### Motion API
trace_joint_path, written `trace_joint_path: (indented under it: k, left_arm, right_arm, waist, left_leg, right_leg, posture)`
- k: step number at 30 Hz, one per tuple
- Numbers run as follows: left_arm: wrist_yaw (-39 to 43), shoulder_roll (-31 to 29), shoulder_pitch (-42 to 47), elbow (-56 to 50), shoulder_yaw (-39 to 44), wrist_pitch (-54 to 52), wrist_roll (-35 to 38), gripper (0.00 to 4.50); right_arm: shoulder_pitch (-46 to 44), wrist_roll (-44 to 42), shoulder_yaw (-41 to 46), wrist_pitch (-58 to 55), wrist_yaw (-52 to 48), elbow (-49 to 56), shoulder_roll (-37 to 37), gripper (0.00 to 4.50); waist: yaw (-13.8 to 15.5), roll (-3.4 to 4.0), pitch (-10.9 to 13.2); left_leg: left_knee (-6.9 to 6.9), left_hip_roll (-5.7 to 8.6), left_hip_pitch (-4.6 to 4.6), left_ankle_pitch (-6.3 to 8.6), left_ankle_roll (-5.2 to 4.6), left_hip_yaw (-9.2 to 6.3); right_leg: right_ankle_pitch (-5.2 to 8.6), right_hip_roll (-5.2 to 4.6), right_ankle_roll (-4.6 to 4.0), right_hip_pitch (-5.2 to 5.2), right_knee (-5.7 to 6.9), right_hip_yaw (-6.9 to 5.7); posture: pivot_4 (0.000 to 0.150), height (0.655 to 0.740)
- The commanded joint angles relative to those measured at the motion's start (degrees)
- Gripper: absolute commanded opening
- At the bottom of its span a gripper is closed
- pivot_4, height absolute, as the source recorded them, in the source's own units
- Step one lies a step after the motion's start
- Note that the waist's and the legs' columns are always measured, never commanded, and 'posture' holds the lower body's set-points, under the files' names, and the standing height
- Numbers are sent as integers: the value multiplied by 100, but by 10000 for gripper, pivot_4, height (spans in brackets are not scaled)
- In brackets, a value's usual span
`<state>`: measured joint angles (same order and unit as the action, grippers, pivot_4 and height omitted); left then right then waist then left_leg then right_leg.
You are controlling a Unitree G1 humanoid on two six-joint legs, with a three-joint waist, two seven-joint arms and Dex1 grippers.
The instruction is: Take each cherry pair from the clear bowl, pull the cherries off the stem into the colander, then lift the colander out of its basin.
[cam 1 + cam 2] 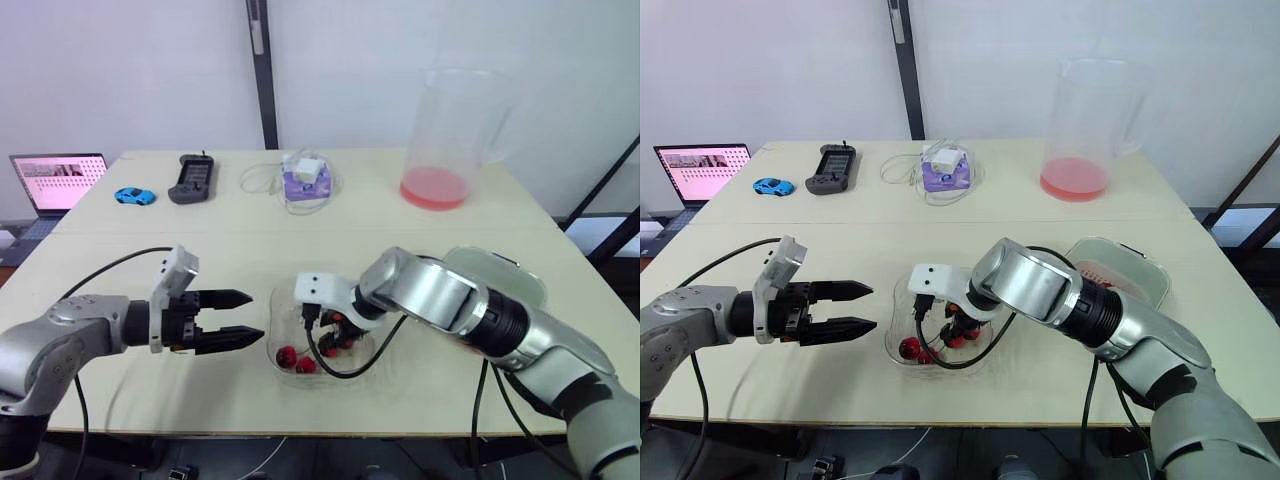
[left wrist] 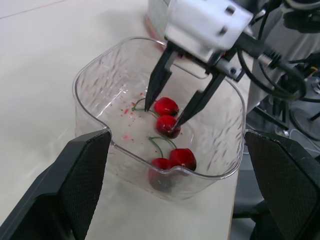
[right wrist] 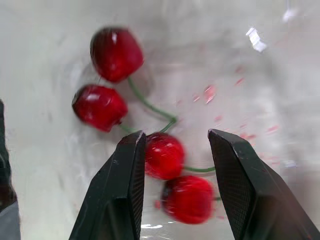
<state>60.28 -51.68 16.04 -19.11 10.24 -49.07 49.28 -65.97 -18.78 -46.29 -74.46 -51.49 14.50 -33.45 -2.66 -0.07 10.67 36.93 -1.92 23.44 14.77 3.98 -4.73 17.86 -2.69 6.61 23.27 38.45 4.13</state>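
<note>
Inside the clear plastic bowl (image 2: 85, 85), the open right gripper (image 2: 162, 116) straddles a red cherry pair (image 2: 166, 106); picking now needs it to close. The left gripper (image 1: 255, 316) hovers open.

Four cherries (image 2: 166, 106), joined in two stemmed pairs, lay in one clear bowl (image 2: 95, 100); the one table (image 1: 400, 230) also held one basin (image 1: 1140, 262), one clear pitcher (image 1: 455, 120), one blue toy car (image 1: 134, 195), one black handset (image 1: 191, 178) and one purple box (image 1: 305, 182).
</note>
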Motion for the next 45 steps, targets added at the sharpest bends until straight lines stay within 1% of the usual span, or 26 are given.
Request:
trace_joint_path:
  k: [1, 4, 9, 11, 17, 21, 25, 28, 32, 39, 40, 41, 42, 43, 45]
  left_arm:
    - [51, -46, 71, -12, 107, 87, 0, 45000]
    - [78, -54, 68, 6, 107, 103, -15, 45000]
    - [126, -52, 87, 53, 72, 147, -63, 45000]
    - [139, -50, 73, 56, 67, 176, -81, 45000]
    - [159, 57, 98, 101, -47, 263, -181, 45000]
    - [167, 99, 111, 104, -67, 278, -217, 45000]
    - [180, 119, 123, 98, -75, 261, -217, 45000]
    - [221, 93, 79, -13, -33, 116, -49, 45000]
    - [75, 175, 96, -1, 2, 181, -135, 45000]
    - [81, 155, 109, -12, 18, 160, -138, 45000]
    - [82, 151, 112, -14, 12, 157, -140, 45000]
    - [83, 153, 118, -11, 2, 156, -144, 45000]
    - [83, 156, 123, -9, -7, 156, -146, 45000]
    - [84, 159, 130, -11, -18, 156, -149, 45000]
    - [87, 165, 151, -5, -38, 154, -155, 45000]
  right_arm:
    - [-120, 66, 211, 178, -8, 96, 49, 20853]
    - [-202, 109, 175, 228, -52, 45, 22, 20853]
    - [-408, 226, -150, 69, -260, 150, -416, 20853]
    - [-425, 222, -158, -14, -255, 149, -470, 20853]
    - [-314, -15, 7, -387, -249, 455, -359, 20853]
    - [-176, -51, -137, -361, -217, 549, -315, 20853]
    - [7, 8, -177, -238, -154, 359, -214, 20853]
    - [42, 174, -284, 20, -139, 105, -201, 20853]
    - [79, 363, -418, 250, -111, -113, -120, 20853]
    - [139, 452, -425, 338, -185, -144, -80, 20853]
    - [140, 458, -395, 332, -180, -134, -71, 15625]
    - [141, 467, -371, 334, -173, -134, -61, 12676]
    - [135, 480, -352, 353, -166, -132, -52, 8477]
    - [122, 489, -325, 388, -163, -132, -32, 6090]
    - [94, 511, -255, 458, -128, -143, 42, 6090]
  waist:
    - [0, 0, 0]
    - [1, 0, 0]
    - [8, 1, 0]
    - [5, 0, 0]
    - [-6, 1, 0]
    - [3, 0, 0]
    - [3, -1, 0]
    - [2, -1, 0]
    - [2, 0, 0]
    - [3, -1, 0]
    - [3, -1, 0]
    - [3, -1, 0]
    - [3, -1, 0]
    - [3, -1, 0]
    - [2, -1, 0]
  left_leg:
    - [0, 0, 0, 0, 0, 0]
    - [0, 0, 0, 0, 0, 0]
    - [0, 0, 0, 0, 0, 0]
    - [0, 0, 0, 0, 0, 1]
    - [-2, 0, 0, 0, 0, 0]
    - [-1, 0, 1, 0, 0, 0]
    - [0, 0, 1, 0, 0, 0]
    - [0, 0, 1, 0, 0, 0]
    - [0, 0, 1, 0, 0, 0]
    - [0, 0, 1, 0, 0, 0]
    - [0, 0, 1, 0, 0, 0]
    - [0, 0, 1, 0, 0, 0]
    - [0, 0, 1, 0, 0, 0]
    - [0, 0, 1, 0, 0, 0]
    - [0, 0, 1, 0, 0, 0]
  right_leg:
    - [0, 0, 0, 0, 0, 0]
    - [0, 0, 0, 1, 1, 0]
    - [0, 0, 0, 1, 0, 0]
    - [0, -1, 0, 0, -1, 0]
    - [0, 1, 0, 4, 1, 1]
    - [0, 0, 0, 3, 1, 1]
    - [0, 0, 0, 2, 0, 0]
    - [0, 0, 0, 3, 1, 1]
    - [0, 0, 0, 3, 1, 0]
    - [0, 0, 0, 2, 1, 0]
    - [0, 0, 0, 2, 1, 1]
    - [0, 0, 0, 2, 1, 0]
    - [0, 0, 0, 2, 1, 0]
    - [0, 0, 0, 2, 1, 0]
    - [0, 0, 0, 2, 1, 0]
  posture:
    - [1500, 7332]
    - [1500, 7332]
    - [1500, 7332]
    - [1500, 7332]
    - [1500, 7332]
    - [1500, 7332]
    - [1500, 7332]
    - [1500, 7332]
    - [1500, 7332]
    - [1500, 7332]
    - [1500, 7332]
    - [1500, 7332]
    - [1500, 7332]
    - [1500, 7332]
    - [1500, 7332]
